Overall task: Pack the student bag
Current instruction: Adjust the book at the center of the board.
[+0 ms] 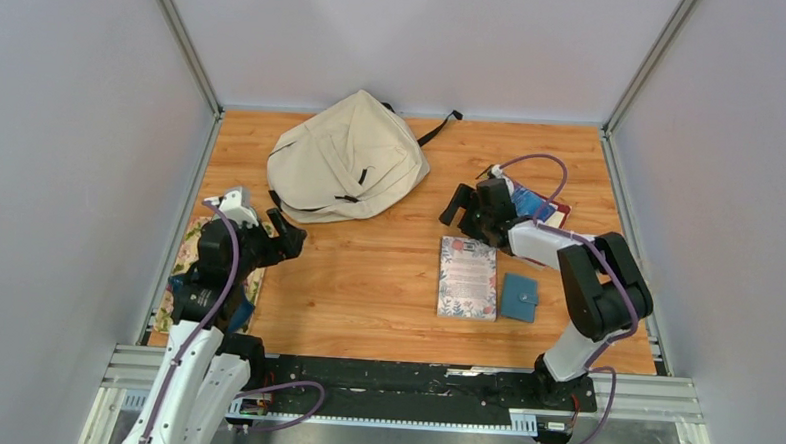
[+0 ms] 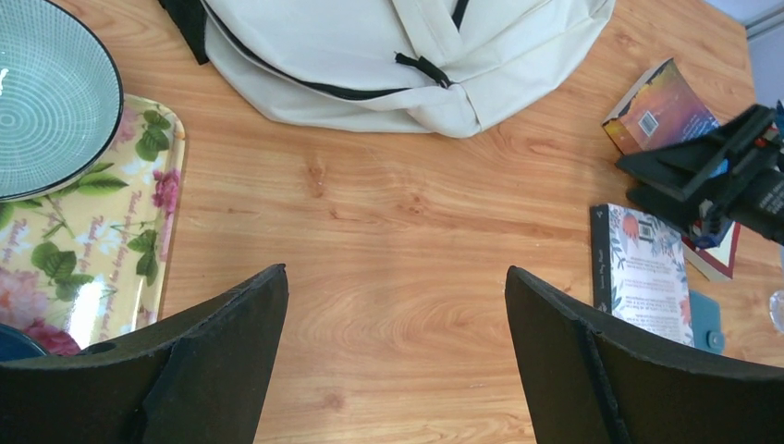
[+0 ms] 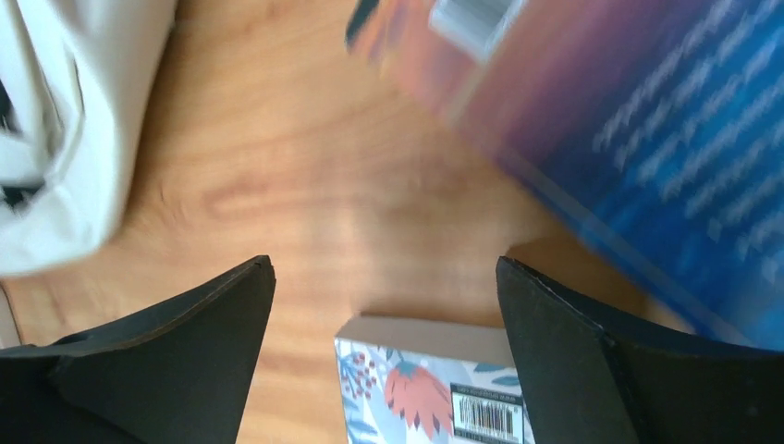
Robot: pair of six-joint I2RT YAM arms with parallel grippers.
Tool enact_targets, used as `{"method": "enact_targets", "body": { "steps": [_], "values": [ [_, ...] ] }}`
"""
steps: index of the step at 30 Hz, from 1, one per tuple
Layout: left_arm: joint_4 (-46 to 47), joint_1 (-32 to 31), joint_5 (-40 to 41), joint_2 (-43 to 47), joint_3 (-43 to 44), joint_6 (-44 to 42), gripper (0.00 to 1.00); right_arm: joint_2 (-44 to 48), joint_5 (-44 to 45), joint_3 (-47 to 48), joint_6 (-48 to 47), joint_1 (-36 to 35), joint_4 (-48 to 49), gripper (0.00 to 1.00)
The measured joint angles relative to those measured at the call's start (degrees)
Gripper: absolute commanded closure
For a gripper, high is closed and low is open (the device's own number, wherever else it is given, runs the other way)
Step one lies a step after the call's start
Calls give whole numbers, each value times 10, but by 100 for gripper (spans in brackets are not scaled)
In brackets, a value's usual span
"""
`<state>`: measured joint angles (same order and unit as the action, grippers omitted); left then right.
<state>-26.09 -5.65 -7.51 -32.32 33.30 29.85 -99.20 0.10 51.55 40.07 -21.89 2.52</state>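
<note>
The student bag [image 1: 350,158] lies flat at the back of the wooden table [image 1: 366,281], a little left of the middle. The left gripper [image 2: 396,274] hangs near the bag's front edge with its fingers spread wide and nothing in them, next to a flowery tray [image 2: 139,194] and a green bowl [image 2: 46,92]. The right gripper [image 3: 385,264] is spread wide and empty too, over the table between the bag and a blue book [image 3: 647,139], just past the top of a flowery book [image 1: 467,277] with a small blue wallet [image 1: 518,297] beside it.

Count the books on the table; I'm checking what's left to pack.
2 for sure: a flowered book lying flat near the middle, and a blue-purple book just beyond it, partly under the right arm. A red edge beside it may be a third, mostly hidden.
</note>
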Motion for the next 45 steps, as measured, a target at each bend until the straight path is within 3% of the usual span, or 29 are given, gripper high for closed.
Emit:
{"method": "enact_targets", "body": {
  "steps": [3, 11, 21, 35, 40, 45],
  "values": [
    [7, 0, 0, -3, -9, 3, 6, 49, -8, -28, -15, -26, -40, 3],
    [15, 0, 0, -9, -10, 7, 6, 101, 18, -10, -42, -187, -91, 2],
    [15, 0, 5, 6, -14, -1, 6, 92, 35, -67, 14, -212, -103, 1],
    [13, 0, 2, 9, -19, -5, 6, 86, 40, -59, -59, 3, -108, 2],
    [19, 0, 0, 12, -33, -2, 6, 93, 4, -58, -77, 0, -113, 7],
    [28, 0, -2, 12, -49, 10, 6, 93, -53, -47, 3, -39, -98, 5]
  ]
}}
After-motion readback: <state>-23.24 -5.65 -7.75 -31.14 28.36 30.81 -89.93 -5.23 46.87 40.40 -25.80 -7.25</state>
